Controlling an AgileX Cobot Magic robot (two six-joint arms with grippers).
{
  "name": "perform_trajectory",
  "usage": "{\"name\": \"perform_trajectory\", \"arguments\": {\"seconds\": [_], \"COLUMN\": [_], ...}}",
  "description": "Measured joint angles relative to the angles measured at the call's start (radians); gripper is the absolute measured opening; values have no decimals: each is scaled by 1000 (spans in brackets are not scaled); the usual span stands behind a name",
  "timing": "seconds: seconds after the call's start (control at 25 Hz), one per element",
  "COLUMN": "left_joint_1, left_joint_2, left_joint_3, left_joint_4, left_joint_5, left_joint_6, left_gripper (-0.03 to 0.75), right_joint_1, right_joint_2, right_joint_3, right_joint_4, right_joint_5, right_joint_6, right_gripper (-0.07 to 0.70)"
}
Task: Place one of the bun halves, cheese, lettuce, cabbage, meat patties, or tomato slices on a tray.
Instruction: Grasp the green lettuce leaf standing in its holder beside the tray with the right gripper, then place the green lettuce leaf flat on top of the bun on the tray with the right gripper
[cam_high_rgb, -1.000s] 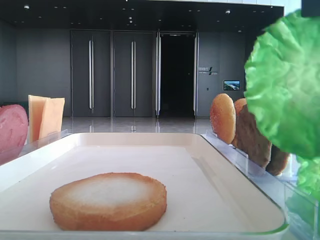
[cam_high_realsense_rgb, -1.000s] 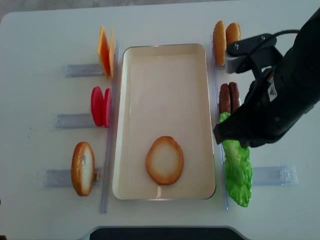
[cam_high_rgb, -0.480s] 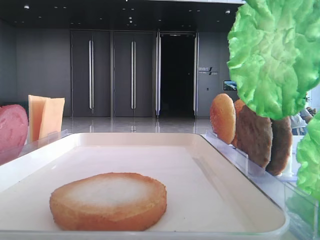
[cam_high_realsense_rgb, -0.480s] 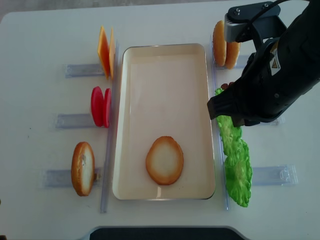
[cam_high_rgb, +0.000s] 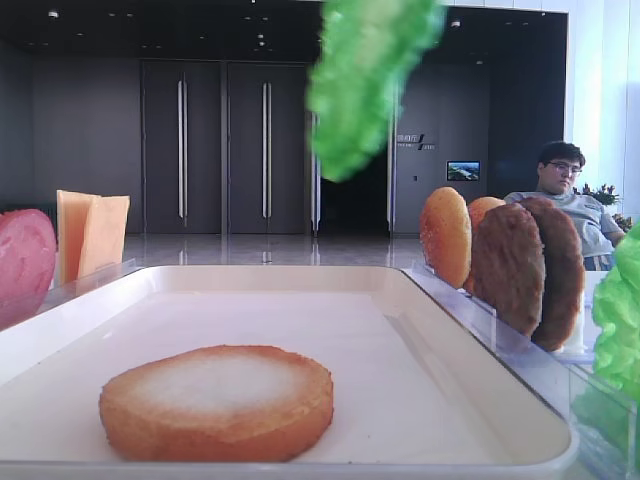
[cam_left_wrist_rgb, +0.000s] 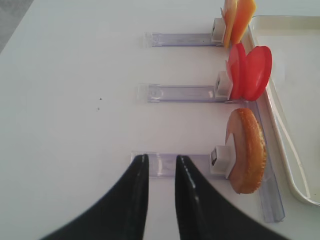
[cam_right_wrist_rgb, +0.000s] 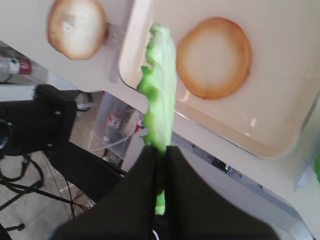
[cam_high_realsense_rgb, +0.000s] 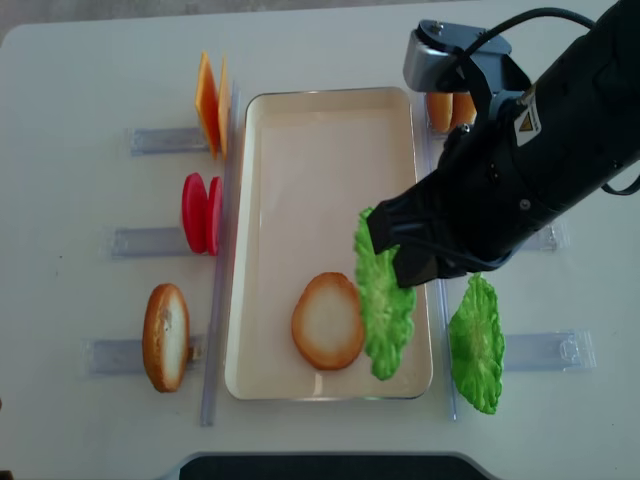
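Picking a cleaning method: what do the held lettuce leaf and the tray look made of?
Lettuce leaf: likely soft plastic or rubber; uniform bright green, hangs stiffly crinkled from the right gripper. Tray: probably smooth cream plastic or melamine, with a glossy rim.

In the overhead view the tray (cam_high_realsense_rgb: 330, 120) fills the centre. A bun half (cam_high_realsense_rgb: 328, 320) lies in its lower part, a lettuce leaf (cam_high_realsense_rgb: 385, 312) hanging just right of it. Cheese (cam_high_realsense_rgb: 210, 102), tomato slices (cam_high_realsense_rgb: 202, 213) and another bun half (cam_high_realsense_rgb: 165, 336) stand left; a second lettuce leaf (cam_high_realsense_rgb: 477, 344) lower right.
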Motion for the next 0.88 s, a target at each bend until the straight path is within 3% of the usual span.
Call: {"name": "perform_trajectory", "arguments": {"seconds": [0.16,0.28,0.68,0.88], "left_joint_1": [0,0,0,0], "left_joint_2": [0,0,0,0], "left_joint_3": [0,0,0,0], "left_joint_4": [0,0,0,0], "left_joint_5": [0,0,0,0], "left_joint_6": [0,0,0,0], "left_gripper": [140,140,140,140], "right_joint_1": [-3,-23,-48,-47], "right_joint_2": [1,4,65,140], "right_joint_3": [1,13,31,78], "right_joint_4": [117,231,396,574], "right_joint_5": [-111,-161,-213,-235], "right_joint_6": [-83,-163,-317,-481], "right_gripper": [14,14,14,14]}}
